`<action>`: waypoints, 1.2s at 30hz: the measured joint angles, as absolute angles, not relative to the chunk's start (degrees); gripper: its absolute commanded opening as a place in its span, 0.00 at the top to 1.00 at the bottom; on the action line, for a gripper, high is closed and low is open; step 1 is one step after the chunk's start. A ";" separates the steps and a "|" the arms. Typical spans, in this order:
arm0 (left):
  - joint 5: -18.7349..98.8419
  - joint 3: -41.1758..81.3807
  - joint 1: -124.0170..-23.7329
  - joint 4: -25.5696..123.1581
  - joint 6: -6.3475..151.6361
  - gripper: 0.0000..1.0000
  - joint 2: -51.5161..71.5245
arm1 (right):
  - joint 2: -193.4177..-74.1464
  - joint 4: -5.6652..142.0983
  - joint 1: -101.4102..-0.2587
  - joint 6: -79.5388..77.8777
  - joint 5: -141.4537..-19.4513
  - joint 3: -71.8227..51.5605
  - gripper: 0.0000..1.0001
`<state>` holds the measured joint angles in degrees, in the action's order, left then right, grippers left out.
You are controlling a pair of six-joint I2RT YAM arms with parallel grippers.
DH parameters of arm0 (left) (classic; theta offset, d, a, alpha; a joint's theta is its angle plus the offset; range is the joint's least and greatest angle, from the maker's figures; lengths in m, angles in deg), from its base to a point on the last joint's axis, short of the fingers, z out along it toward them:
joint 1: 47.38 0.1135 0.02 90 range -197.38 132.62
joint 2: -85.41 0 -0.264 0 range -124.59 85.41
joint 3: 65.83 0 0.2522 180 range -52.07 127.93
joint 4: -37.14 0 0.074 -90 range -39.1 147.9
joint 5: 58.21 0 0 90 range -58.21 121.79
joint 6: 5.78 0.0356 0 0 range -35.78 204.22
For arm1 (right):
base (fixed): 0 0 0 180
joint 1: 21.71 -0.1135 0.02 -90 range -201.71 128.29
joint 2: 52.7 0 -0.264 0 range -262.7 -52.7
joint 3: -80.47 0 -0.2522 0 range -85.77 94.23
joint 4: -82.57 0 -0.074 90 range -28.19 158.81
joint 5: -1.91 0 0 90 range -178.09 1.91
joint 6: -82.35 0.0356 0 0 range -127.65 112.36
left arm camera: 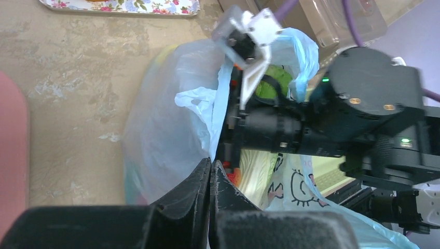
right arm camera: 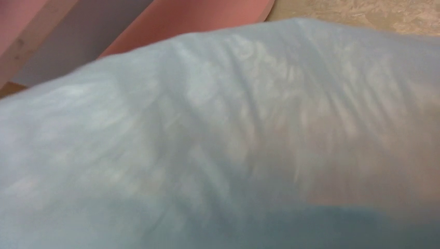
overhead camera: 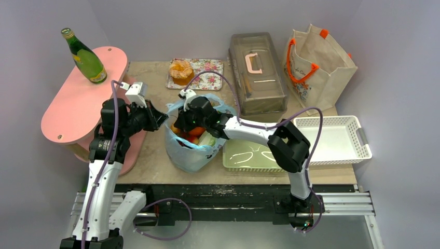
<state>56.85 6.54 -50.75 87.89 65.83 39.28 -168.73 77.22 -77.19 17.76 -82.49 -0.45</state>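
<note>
Ideally, left gripper (left arm camera: pixel 211 167), jaws pinched on the plastic bag (left arm camera: pixel 166 124) rim, should hold it taut while right gripper (overhead camera: pixel 181 126), jaws hidden, reaches inside.

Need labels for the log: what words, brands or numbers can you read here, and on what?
No text is readable.
Tote: dark print on its side, too small to read.
Bottle: label too blurred to read.
Bag: a line doodle, no letters visible.
</note>
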 measured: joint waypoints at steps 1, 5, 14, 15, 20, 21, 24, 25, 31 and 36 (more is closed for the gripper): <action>56.81 6.48 -50.75 87.89 65.85 1.00 39.30 | -167.29 76.87 -77.19 17.65 -82.14 -1.32 1.00; 56.57 5.71 -50.75 87.78 65.83 1.00 39.54 | -160.07 75.90 -77.21 16.26 -80.67 -3.22 1.00; 55.34 4.16 -50.75 87.39 65.98 1.00 39.98 | -147.72 79.12 -77.19 10.11 -79.80 -3.09 1.00; 55.30 4.16 -50.75 87.39 66.01 1.00 40.00 | -147.07 79.25 -77.17 9.17 -79.95 -3.09 1.00; 54.99 4.16 -50.75 87.41 66.68 1.00 39.94 | -144.12 77.67 -75.27 5.70 -81.57 -3.09 1.00; 54.97 4.16 -50.75 87.41 66.88 1.00 39.87 | -143.03 76.52 -73.96 5.20 -81.98 -3.09 1.00; 54.97 4.16 -50.75 87.43 67.36 1.00 39.39 | -139.72 73.39 -68.65 4.58 -83.03 -2.04 1.00; 54.97 4.16 -50.75 87.43 67.41 1.00 39.22 | -138.50 71.97 -66.35 4.43 -83.41 -1.10 1.00; 55.19 4.14 -50.75 87.37 67.82 1.00 38.30 | -130.24 63.66 -54.83 5.06 -84.48 5.39 1.00; 56.26 3.96 -50.75 86.80 68.85 1.00 36.70 | -123.00 57.00 -54.22 6.44 -82.42 6.50 1.00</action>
<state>56.26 3.96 -50.75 86.80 68.85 36.70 -123.00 57.00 -54.22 6.44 -82.42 6.50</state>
